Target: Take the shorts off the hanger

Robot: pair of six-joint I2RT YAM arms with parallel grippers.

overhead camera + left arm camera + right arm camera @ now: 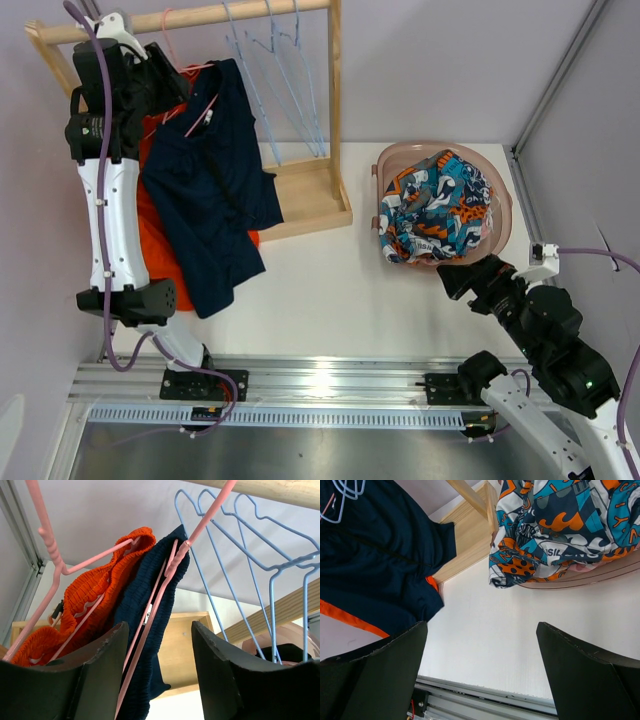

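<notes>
Up at the left end of the wooden rack (205, 17), the left tool (159, 630) is raised right to the clothes. Its fingers (102, 675) stand wide apart, one each side of the pink hanger (205, 517) and the waistband of the navy shorts (210, 200). Nothing is pinched: wire and fabric sit in the gap, and I can't tell whether either finger touches them.

The navy shorts are on that pink hanger, the ribbed waistband threaded over the wire and the legs hanging down in front of the rack's base. Pressed against them, on the side nearer the wall, are the orange shorts (95, 590), carried by a second pink hanger (50, 550). From above, the orange pair shows only as a strip along the left edge and under the hem of the navy pair.

Further along the rail, a cluster of blue hangers (280, 80) dangles bare.

Over on the right, the printed shorts (440, 205), teal, orange and white, lie bunched in the pink basket (507, 205), which sits on the bench (330, 290) just beside the rack. A sliver of pink fabric peeks out beneath them in the right wrist view.

The right tool (480, 630) is spread wide too, holding nothing, well above bare bench just in front of the basket's near rim.
</notes>
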